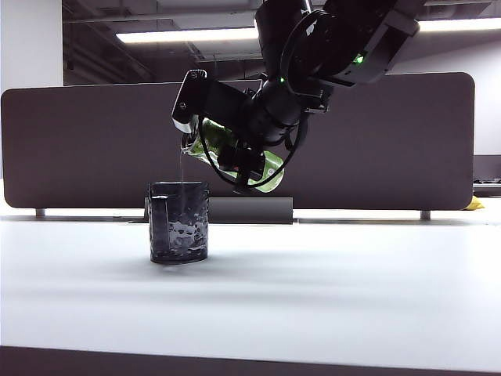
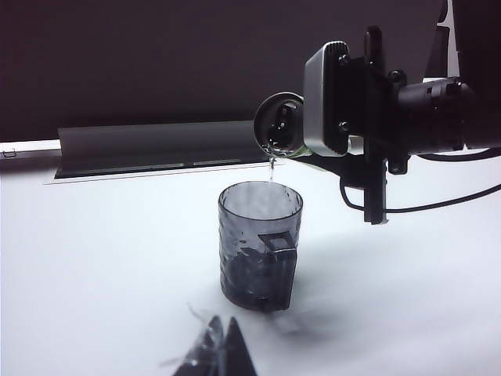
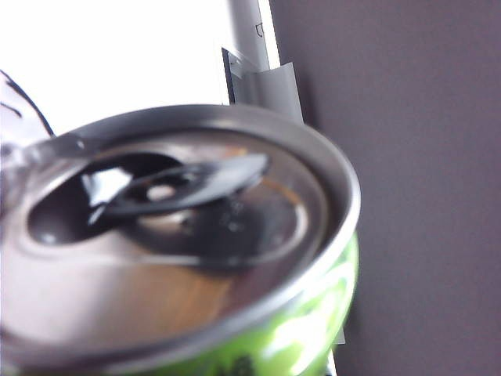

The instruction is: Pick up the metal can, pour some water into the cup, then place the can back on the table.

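The green metal can (image 1: 272,168) hangs tilted, mouth down, above the dark dimpled cup (image 1: 179,222). My right gripper (image 1: 215,137) is shut on the can's body. A thin stream of water (image 1: 182,166) falls from the can's mouth (image 2: 280,125) into the cup (image 2: 260,247), which stands upright on the white table (image 1: 313,290). The right wrist view is filled by the can's silver top and open tab (image 3: 172,235); that gripper's fingers are hidden there. My left gripper (image 2: 221,345) hovers well above the table in front of the cup, apart from it, its tips together and holding nothing.
A dark rounded partition panel (image 1: 391,141) runs along the table's far side, with a grey base strip (image 2: 156,145) behind the cup. The right arm's cables (image 2: 438,205) loop around its gripper, above the cup.
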